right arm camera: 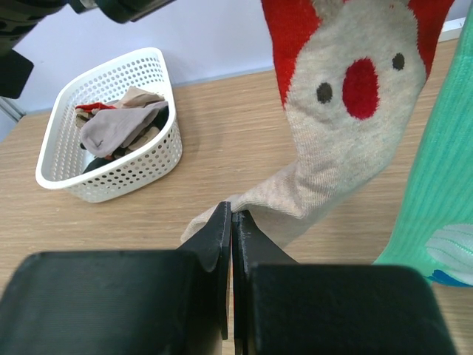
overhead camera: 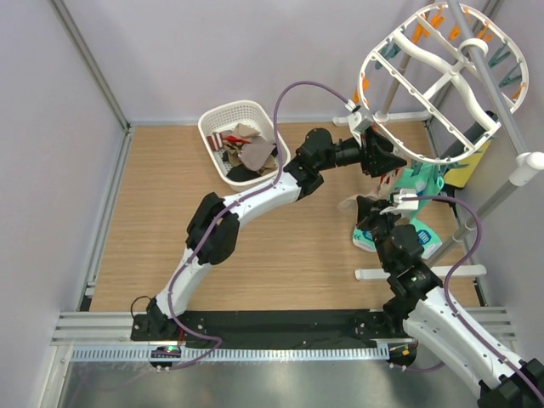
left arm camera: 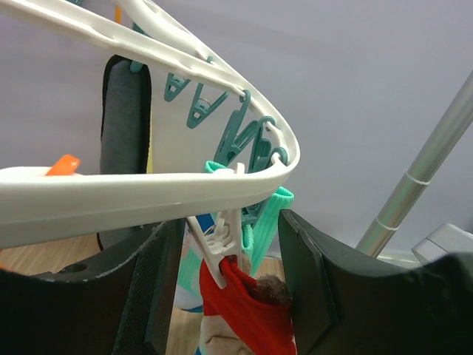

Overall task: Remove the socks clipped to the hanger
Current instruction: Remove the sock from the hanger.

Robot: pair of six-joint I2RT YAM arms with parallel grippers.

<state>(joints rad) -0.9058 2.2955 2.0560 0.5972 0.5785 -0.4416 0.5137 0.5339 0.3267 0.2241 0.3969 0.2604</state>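
Black fingers [right arm camera: 214,248] of my right gripper [right arm camera: 232,219] are pressed together on the beige toe of the red sock [right arm camera: 347,96], which hangs from the hanger [left arm camera: 148,196] beside a teal sock [right arm camera: 436,170]. My left gripper [left arm camera: 229,285] stands part-open, straddling the white peg [left arm camera: 220,248] that clips the red cuff. More socks [right arm camera: 118,126] lie in the basket [right arm camera: 133,174].

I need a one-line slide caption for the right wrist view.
Right pincer shut on the toe of a red-and-beige sock hanging beside a teal sock.

A white perforated basket [overhead camera: 229,107] sits on the wooden table [overhead camera: 153,212].
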